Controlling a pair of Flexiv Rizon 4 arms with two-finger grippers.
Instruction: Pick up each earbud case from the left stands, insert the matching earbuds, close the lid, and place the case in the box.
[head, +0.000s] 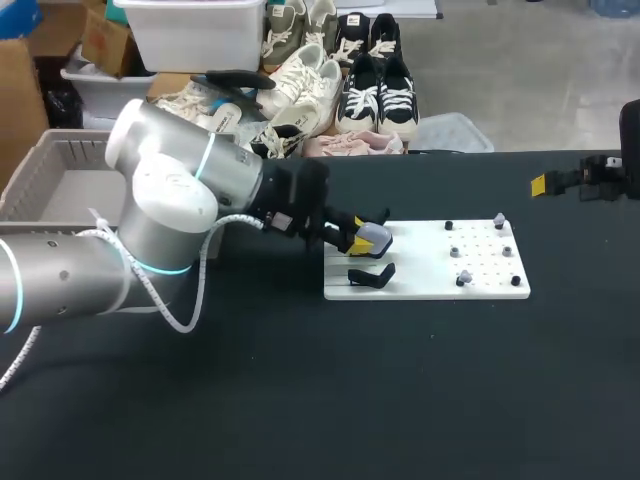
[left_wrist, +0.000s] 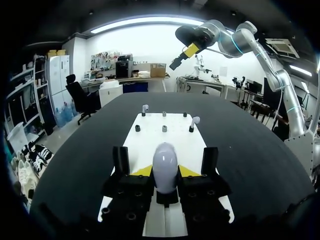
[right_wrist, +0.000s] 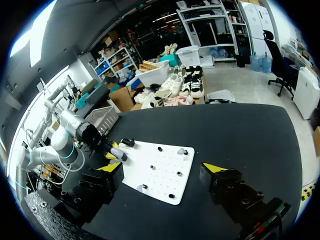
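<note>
Pale grey case (left_wrist: 165, 161), only one, gripped by the left gripper (left_wrist: 165, 172).
Its two fingers press the smooth, rounded case from both sides, at ten o'clock on the white board (head: 430, 262). There are three black stands (head: 370, 275); a free one is at six o'clock from the case. Two white earbuds (head: 499, 220) stand among four pegs (head: 453, 251). The right gripper (right_wrist: 162, 169), at three o'clock on the table, is spread wide and holds nothing.

**Clearance over the table.** The left arm (head: 150, 230) spans the table's left side, lying between the grey box (head: 40, 165) and the white board (head: 430, 288). The left gripper (left_wrist: 165, 174), clamped on the earbud case (left_wrist: 165, 160), fills the space over the board's left end, just behind a black stand (head: 370, 275). Pegs (head: 453, 251) and earbuds (head: 464, 277) stud the board's right half. The black tabletop (head: 420, 400) in front is bare. The right gripper (right_wrist: 161, 169), fingers spread, is well apart from the board.
</note>
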